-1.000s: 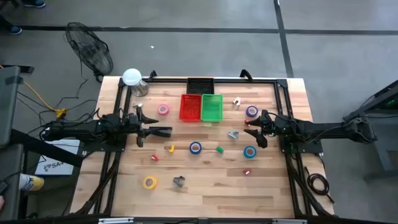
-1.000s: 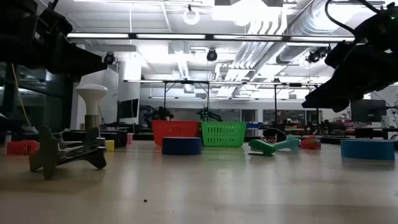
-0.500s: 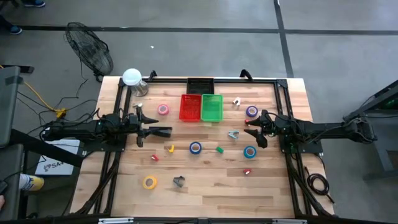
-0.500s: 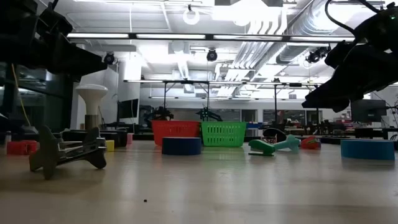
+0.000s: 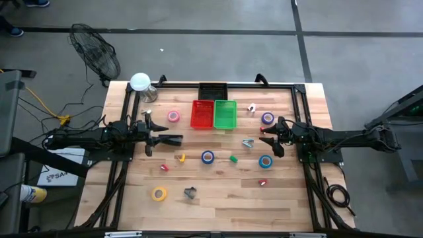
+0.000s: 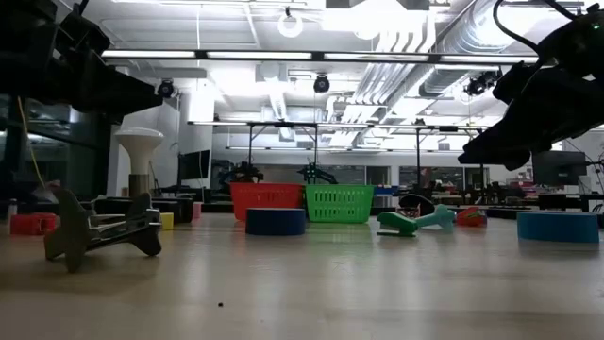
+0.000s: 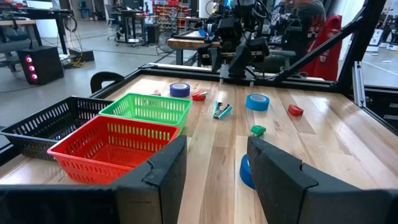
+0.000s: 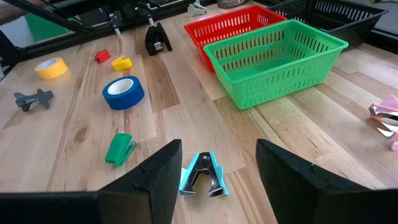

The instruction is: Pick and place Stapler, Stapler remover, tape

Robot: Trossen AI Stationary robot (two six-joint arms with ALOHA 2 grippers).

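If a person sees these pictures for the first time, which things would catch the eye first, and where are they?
The red basket and green basket stand side by side near the table's far middle, with a black basket behind them. Bright tape rolls lie scattered around: pink, purple, two blue and yellow. The left hand and right hand hang open and empty at either side.

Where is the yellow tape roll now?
In the high view the yellow tape roll lies near the table's front left, beside a small grey claw piece.
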